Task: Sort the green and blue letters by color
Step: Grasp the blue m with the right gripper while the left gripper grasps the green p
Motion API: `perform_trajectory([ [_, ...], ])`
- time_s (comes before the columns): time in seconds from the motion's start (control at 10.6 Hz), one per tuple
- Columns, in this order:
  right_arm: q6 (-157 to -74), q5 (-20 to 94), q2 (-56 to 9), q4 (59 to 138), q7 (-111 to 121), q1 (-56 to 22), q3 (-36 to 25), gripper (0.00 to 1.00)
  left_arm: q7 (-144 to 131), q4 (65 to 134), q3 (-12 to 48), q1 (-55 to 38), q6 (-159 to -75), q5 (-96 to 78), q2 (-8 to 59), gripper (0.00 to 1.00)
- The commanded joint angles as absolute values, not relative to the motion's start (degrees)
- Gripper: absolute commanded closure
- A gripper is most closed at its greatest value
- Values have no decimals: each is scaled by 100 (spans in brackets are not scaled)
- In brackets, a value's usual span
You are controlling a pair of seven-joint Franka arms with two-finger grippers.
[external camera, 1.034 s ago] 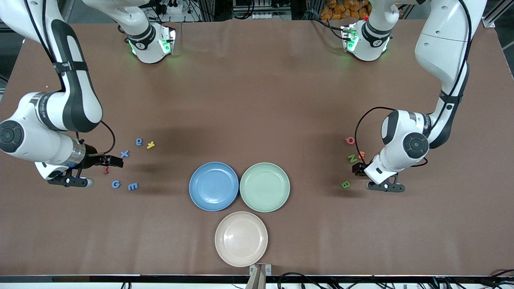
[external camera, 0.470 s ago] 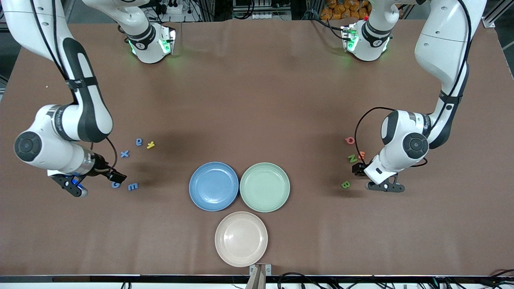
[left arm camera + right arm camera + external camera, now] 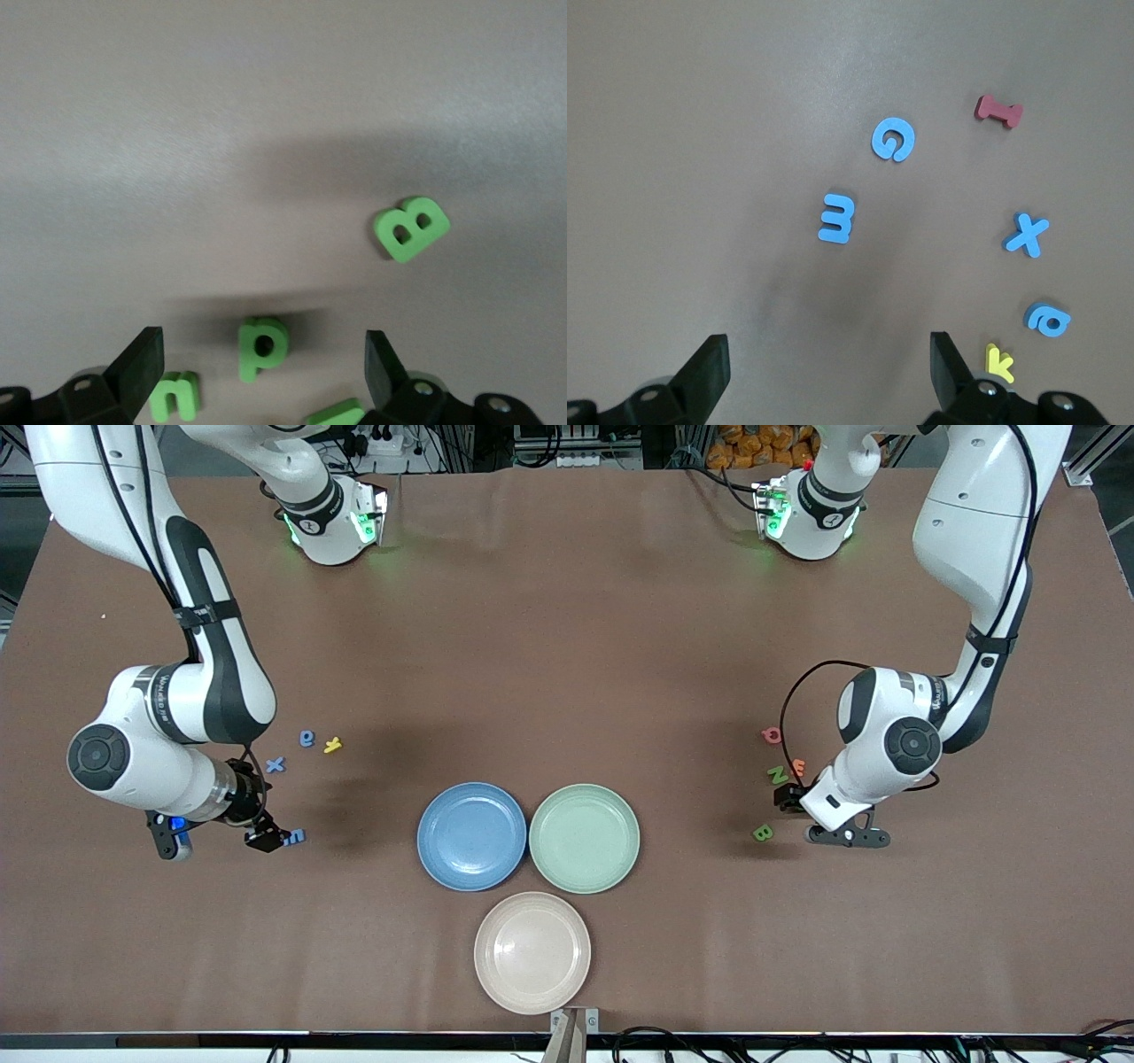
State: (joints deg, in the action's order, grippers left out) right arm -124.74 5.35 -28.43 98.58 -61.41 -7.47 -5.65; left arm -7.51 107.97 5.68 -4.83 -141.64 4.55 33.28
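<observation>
At the right arm's end of the table we count four blue letters: the blue a (image 3: 306,737), the blue x (image 3: 275,763), the blue E (image 3: 296,835) and the blue G (image 3: 893,140); beside them lie two strays, a yellow letter (image 3: 332,745) and a dark red letter (image 3: 998,112); all are flat, matte foam cut-outs with soft rounded edges. The right gripper (image 3: 263,838) hovers over the E and the G, its two black fingers spread wide with nothing between them; from the front it hides the G.

Toward the left arm's end we count four green letters of the same foam: the green N (image 3: 777,774), the green B (image 3: 762,833), the green p (image 3: 261,345) and the green u (image 3: 175,395); the pink letter (image 3: 772,734) and the orange letter (image 3: 799,765) sit farther from the front camera than the B. The left gripper (image 3: 788,797) hangs over the p, jaws wide apart and empty; the B lies apart from the rest, nearer the camera.

Between the two groups we count three round, smooth, shallow plates with raised rims: the blue plate (image 3: 438,864) and the green plate (image 3: 620,864) touching rim to rim, and the beige plate (image 3: 496,983) nearer the camera, just beside both; all rest on the brown table (image 3: 567,646), whose cover looks like dull paper.
</observation>
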Motion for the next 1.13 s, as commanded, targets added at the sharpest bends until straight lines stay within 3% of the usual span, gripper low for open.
perform_trajectory([
  [0.0,-12375,448,-3023,9642,-6363,-747,-562,0,-1002,10872,554,-563,-14177,642,3322,0],
  [0.19,-11808,247,-3050,9354,-6380,-634,-571,0,-976,10907,554,-519,-14220,650,3384,0],
  [0.38,-11839,237,-3173,9229,-6599,-703,-571,0,-905,11204,554,-483,-14605,764,3314,0],
  [0.94,-12715,325,-3436,9202,-7550,-387,-563,0,-853,11364,554,-422,-14871,773,3340,0],
  [1.03,-12840,325,-3567,9202,-7663,-387,-562,0,-826,11364,554,-413,-14871,773,3340,4],
])
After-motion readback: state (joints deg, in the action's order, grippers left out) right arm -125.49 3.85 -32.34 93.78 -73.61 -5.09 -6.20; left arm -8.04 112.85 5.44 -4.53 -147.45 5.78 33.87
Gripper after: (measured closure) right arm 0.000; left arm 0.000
